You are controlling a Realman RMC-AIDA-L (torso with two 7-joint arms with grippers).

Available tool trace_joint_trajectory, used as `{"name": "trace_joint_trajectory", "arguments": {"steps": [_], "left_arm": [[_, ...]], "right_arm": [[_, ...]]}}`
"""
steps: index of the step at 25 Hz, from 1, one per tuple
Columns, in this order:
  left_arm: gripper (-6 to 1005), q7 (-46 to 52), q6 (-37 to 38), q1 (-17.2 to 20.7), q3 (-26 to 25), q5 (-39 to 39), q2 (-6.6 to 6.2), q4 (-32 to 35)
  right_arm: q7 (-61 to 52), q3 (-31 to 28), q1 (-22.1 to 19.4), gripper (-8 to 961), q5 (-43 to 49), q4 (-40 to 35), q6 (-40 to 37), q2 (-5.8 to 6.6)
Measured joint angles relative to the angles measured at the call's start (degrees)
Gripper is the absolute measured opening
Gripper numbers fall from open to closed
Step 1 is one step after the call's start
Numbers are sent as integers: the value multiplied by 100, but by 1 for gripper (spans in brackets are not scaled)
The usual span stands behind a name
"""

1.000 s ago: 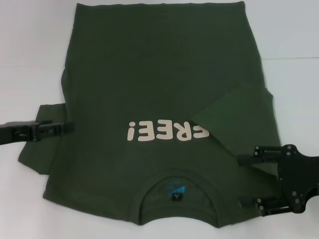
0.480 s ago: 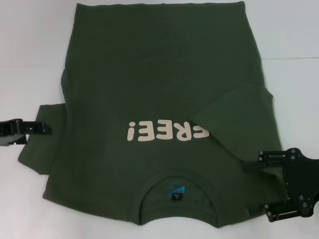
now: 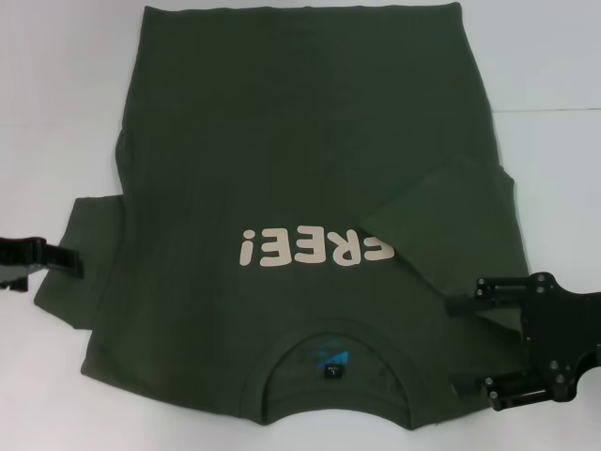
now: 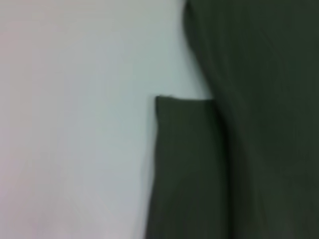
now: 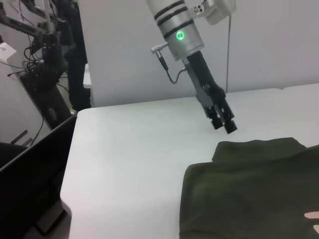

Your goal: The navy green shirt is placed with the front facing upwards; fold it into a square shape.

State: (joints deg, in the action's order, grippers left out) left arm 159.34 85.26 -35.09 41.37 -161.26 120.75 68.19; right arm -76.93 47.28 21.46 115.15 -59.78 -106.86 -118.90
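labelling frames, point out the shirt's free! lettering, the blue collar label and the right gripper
FREE! lettering (image 3: 315,251): head view, on the middle cream letters.
blue collar label (image 3: 332,358): head view, on the label inside the round collar.
right gripper (image 3: 460,346): head view, midway between its fingertips, over the shirt's edge.

Your right wrist camera shows the left gripper (image 5: 225,124) hanging just above the white table (image 5: 134,149), fingers apart, near the shirt's (image 5: 249,189) sleeve, not touching it.

Bare white table (image 3: 56,113) is lying open on my left and far right; the navy green shirt (image 3: 282,169) is covering the middle. My right gripper (image 3: 470,346) is hanging spread over its folded sleeve.
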Motion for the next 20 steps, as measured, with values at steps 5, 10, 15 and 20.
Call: {"name": "trace_joint_trajectory", "arguments": {"steps": [5, 10, 15, 20], "left_arm": [[800, 222, -26, -1, 209, -216, 17, -26], [791, 237, -135, 14, 209, -236, 19, -130], [782, 244, -336, 9, 201, -240, -6, -385], [778, 247, -484, -3, 161, -244, -41, -595]], "right_arm": [[4, 2, 21, 841, 0, 7, 23, -39], [4, 33, 43, 841, 3, 10, 53, -46], [-11, 52, 75, 840, 7, 10, 54, -57], [-14, 54, 78, 841, 8, 14, 46, -65]]}}
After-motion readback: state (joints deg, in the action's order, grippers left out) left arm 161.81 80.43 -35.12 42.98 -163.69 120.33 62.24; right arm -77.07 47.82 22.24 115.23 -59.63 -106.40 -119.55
